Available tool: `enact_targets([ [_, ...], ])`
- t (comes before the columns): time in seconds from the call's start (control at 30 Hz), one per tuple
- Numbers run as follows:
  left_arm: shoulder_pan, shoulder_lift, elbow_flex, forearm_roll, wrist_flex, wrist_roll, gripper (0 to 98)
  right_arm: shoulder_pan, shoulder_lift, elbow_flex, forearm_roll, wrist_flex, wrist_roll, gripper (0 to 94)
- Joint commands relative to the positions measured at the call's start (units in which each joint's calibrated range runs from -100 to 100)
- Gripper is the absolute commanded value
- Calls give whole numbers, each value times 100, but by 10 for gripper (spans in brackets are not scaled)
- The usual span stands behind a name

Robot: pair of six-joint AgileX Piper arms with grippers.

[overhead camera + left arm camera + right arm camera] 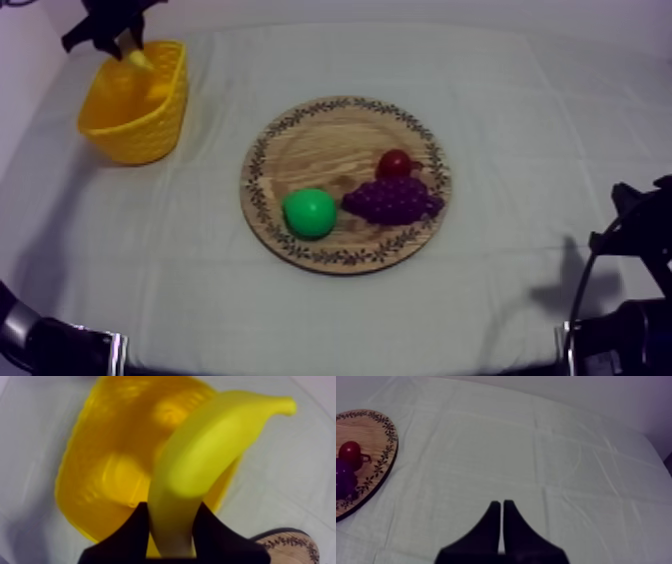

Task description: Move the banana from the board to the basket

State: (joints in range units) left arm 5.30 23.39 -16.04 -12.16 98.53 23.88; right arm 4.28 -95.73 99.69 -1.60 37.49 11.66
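The left pincer (172, 507) pinches the banana (210, 441) by one end, a black finger pressed to each side of it. From the fingers the fruit curves away to its stem tip. Right beneath the pincer and its load sits the yellow basket (100, 476), mouth open upward, so the banana hangs over the opening. I cannot tell whether it touches the rim.

Well apart from this pincer, toward the middle of the tabletop (520, 120), lies the round wooden board (320, 150). It carries a green pear (309, 213), a bunch of grapes (392, 199) and a small red fruit (396, 163) just beside the grapes.

The right pincer (502, 503) has its fingers pressed together into a narrow wedge with nothing between them. It hangs above bare cloth, and the board's patterned rim is off to one side of it.
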Motion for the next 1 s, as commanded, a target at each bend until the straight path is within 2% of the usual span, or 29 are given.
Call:
enact_targets([
  [0.0, -116, 77, 244, 20, -155, 6, 221, 1, -2, -3, 1, 1, -1, 3],
  [0.53, -364, 942, 484, 274, -1094, -66, 217, 1, -2, -3, 1, 1, -1, 3],
  [0.77, -455, 1032, 689, 361, -1486, -169, 418, 1, -2, -3, 1, 1, -1, 3],
  [0.97, -491, 1054, 832, 429, -1738, -252, 528, 1, -2, -3, 1, 1, -1, 3],
])
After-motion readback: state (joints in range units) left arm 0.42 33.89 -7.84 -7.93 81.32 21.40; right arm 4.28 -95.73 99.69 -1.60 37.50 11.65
